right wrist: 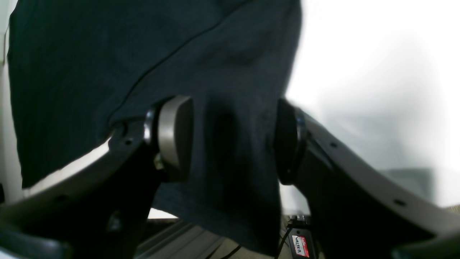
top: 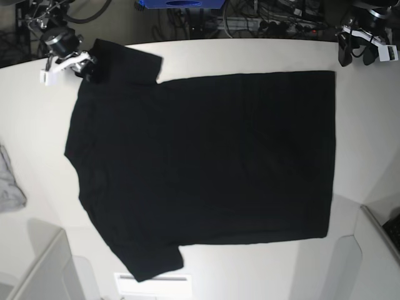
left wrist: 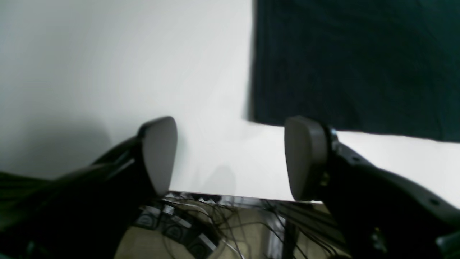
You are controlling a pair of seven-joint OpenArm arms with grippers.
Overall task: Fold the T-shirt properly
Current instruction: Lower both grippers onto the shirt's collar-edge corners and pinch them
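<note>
sleeve of t-shirt between spread right gripper; left gripper spread beside hem.

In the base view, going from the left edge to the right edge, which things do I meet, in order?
Grey cloth at the left edge → right gripper at the sleeve → T-shirt spread plain side up across the table → left gripper at the far right corner.
</note>
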